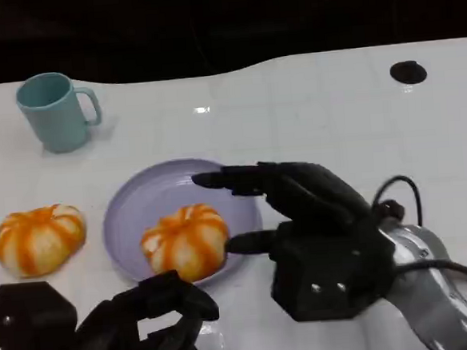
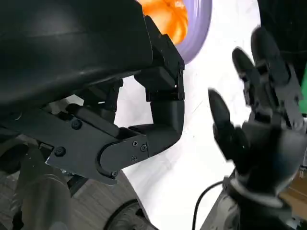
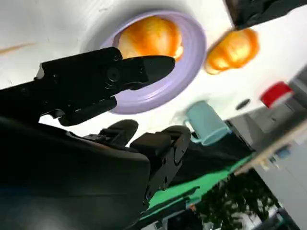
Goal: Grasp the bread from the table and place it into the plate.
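Observation:
An orange, pumpkin-shaped bread (image 1: 186, 241) (image 3: 151, 38) lies in the front part of the lavender plate (image 1: 123, 207) (image 3: 189, 72). A second bread of the same kind (image 1: 39, 239) (image 3: 232, 50) sits on the table left of the plate. My right hand (image 1: 317, 225) (image 3: 96, 81) hovers at the plate's right side, fingers spread toward the bread, holding nothing. My left hand (image 1: 108, 332) (image 2: 144, 120) is low at the front left, fingers curled in with nothing in them. The left wrist view also shows the bread (image 2: 165, 17), the plate (image 2: 199, 33) and the right hand (image 2: 259, 120).
A teal mug (image 1: 53, 111) (image 3: 204, 122) stands at the back left. A small black round disc (image 1: 407, 71) lies at the back right of the white table. A red object (image 3: 276, 93) sits beyond the table in the right wrist view.

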### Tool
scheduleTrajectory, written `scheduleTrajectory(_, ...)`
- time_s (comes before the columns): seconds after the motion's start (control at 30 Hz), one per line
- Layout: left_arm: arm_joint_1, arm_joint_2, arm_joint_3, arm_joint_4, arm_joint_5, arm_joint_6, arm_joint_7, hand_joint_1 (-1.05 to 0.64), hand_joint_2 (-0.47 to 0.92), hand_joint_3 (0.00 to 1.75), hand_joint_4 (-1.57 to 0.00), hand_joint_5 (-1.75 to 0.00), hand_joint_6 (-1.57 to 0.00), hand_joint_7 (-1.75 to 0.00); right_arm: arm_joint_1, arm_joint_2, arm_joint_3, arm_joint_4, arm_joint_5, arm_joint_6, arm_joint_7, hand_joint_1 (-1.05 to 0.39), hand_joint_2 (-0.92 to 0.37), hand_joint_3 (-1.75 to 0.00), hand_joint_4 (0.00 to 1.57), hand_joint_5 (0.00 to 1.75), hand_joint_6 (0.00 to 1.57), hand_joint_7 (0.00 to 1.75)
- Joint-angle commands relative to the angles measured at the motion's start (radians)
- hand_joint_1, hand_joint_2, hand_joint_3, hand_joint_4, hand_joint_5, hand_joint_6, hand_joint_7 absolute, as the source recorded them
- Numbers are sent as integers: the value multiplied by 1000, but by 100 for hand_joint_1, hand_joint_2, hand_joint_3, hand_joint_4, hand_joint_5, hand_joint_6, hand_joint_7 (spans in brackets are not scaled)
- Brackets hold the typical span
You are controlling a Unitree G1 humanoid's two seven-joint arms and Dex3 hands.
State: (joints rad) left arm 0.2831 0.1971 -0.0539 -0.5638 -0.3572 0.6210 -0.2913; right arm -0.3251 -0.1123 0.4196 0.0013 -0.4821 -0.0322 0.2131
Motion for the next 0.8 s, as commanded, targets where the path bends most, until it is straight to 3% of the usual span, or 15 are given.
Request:
scheduleTrajectory(0.03, -8, 14, 1, 9, 13, -11, 5, -35, 76, 87, -65, -175, -59, -150, 97, -38, -58, -100, 77, -56, -3, -48, -92, -19, 44, 50, 58, 10)
scheduleTrajectory(0.13, -10, 10, 4, 9, 9, -1, 11, -34, 76, 86, -66, -175, -59, -151, 166, -51, -89, -129, 131, -127, -16, -42, -92, -15, 40, 86, 67, 15)
scheduleTrajectory(0.23, -11, 9, 9, 14, 1, -2, 6, -34, 76, 86, -66, -175, -59, -150, 232, -55, -119, -149, 180, -176, -23, -36, -92, -13, 43, 101, 75, 21)
scheduleTrajectory(0.33, -10, 10, 12, 17, -2, -7, 0, -34, 76, 85, -67, -175, -60, -150, 284, -60, -142, -151, 201, -227, -40, -30, -92, -14, 50, 119, 78, 39)
scheduleTrajectory(0.37, -10, 12, 12, 18, -1, -10, -2, -34, 76, 85, -67, -175, -60, -149, 305, -60, -154, -148, 217, -250, -45, -29, -90, -17, 52, 124, 74, 56)
scheduleTrajectory(0.4, -9, 13, 11, 19, 0, -12, -3, -34, 77, 85, -67, -175, -60, -148, 324, -60, -165, -148, 232, -262, -45, -27, -81, -36, 56, 133, 69, 80)
scheduleTrajectory(0.47, -8, 14, 11, 16, 1, -8, -1, -34, 77, 85, -67, -175, -60, -148, 354, -65, -183, -154, 257, -276, -41, -21, -62, -79, 62, 140, 69, 99)
scheduleTrajectory(0.53, -8, 14, 11, 11, 1, -3, 3, -34, 77, 85, -67, -175, -60, -148, 377, -71, -202, -162, 280, -293, -35, -16, -54, -99, 67, 144, 72, 105)
scheduleTrajectory(0.57, -8, 14, 11, 10, 1, -1, 4, -34, 77, 85, -67, -175, -60, -148, 387, -74, -209, -167, 287, -297, -33, -12, -52, -108, 69, 158, 76, 112)
scheduleTrajectory(0.8, -13, 18, 16, 17, -2, -6, -2, -36, 80, 77, -67, -175, -61, -146, 478, -88, -267, -244, 293, -240, -32, -13, -45, -125, 86, 174, 82, 135)
